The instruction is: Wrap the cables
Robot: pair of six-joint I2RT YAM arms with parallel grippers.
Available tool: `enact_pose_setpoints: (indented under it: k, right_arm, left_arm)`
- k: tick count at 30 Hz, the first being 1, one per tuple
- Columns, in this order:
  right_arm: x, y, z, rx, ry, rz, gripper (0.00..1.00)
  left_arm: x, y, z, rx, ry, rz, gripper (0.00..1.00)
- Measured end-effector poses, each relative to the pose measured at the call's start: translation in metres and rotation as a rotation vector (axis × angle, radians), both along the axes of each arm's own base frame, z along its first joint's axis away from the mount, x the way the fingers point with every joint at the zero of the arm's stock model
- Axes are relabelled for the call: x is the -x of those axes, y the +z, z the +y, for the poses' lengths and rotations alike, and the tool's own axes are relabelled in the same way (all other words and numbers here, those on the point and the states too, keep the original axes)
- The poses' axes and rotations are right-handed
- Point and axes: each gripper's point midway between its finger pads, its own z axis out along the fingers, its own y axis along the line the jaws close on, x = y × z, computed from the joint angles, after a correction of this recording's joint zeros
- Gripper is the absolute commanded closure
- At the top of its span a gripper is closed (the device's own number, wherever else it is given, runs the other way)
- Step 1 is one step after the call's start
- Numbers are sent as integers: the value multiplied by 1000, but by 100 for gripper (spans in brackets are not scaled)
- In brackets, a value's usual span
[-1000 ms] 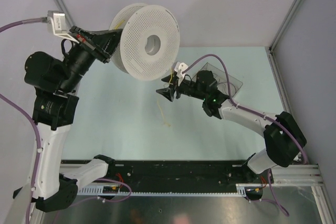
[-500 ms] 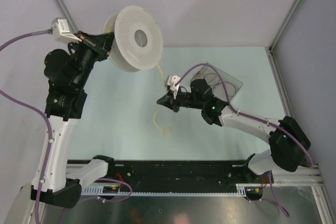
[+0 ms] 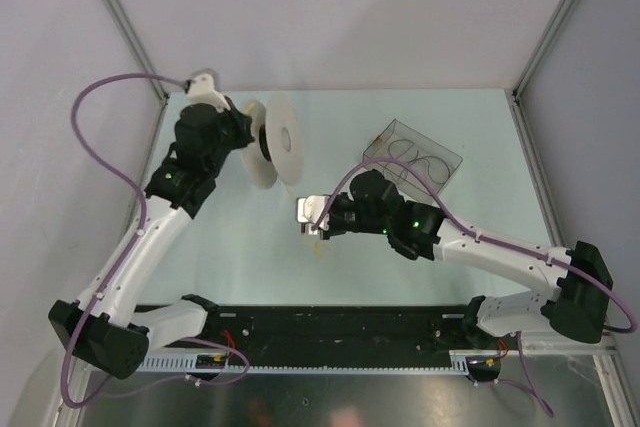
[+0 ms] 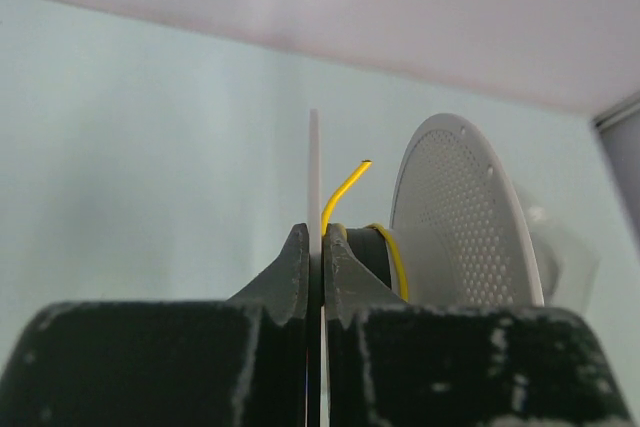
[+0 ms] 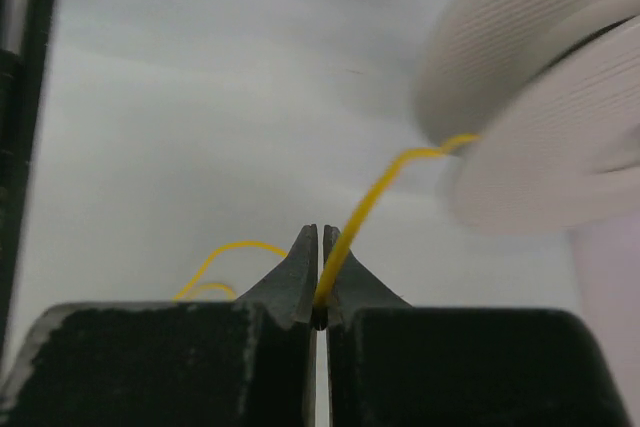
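My left pincer [image 4: 315, 242] is pressed onto the thin flange of the white perforated plastic spool [image 4: 460, 217]. My right pincer [image 5: 320, 252] pinches the thin yellow cable [image 5: 372, 202] running to its hub. I judge slack could jump the flange, or the loose cable tip could unwind.

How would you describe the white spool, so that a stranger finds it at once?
On the green table, look toward the far left corner, where the left claw pinches a flange. That is the white spool: round, perforated, with yellow cable on its core, unlike the angular clear box to its right.
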Motion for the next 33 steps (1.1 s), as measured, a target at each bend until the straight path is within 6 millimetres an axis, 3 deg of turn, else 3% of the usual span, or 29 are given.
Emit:
enact_pose_setpoints:
  k: [7, 12, 17, 21, 27, 30, 33]
  right_arm:
    - [-38, 43, -3, 44, -139, -328, 100]
    - [-68, 68, -3, 3, -251, -456, 100]
    - [-102, 92, 1, -54, -345, -500, 100]
    - [-141, 109, -4, -81, -420, -501, 100]
    - [-190, 94, -36, -53, -482, -402, 100]
    - [-195, 85, -43, -56, -443, -328, 97]
    - [-189, 82, -39, -80, -366, -257, 91]
  left_arm:
    - [12, -72, -11, -203, -60, 116, 100]
    - [21, -90, -17, -228, -114, 138, 100]
    - [34, -89, -34, -222, -231, 102, 100]
    - [47, -81, -52, -205, -355, 52, 100]
    - [75, -40, -69, -198, -526, -121, 100]
    - [90, -15, -70, -212, -581, -226, 100]
    - [96, -8, -66, -231, -602, -257, 100]
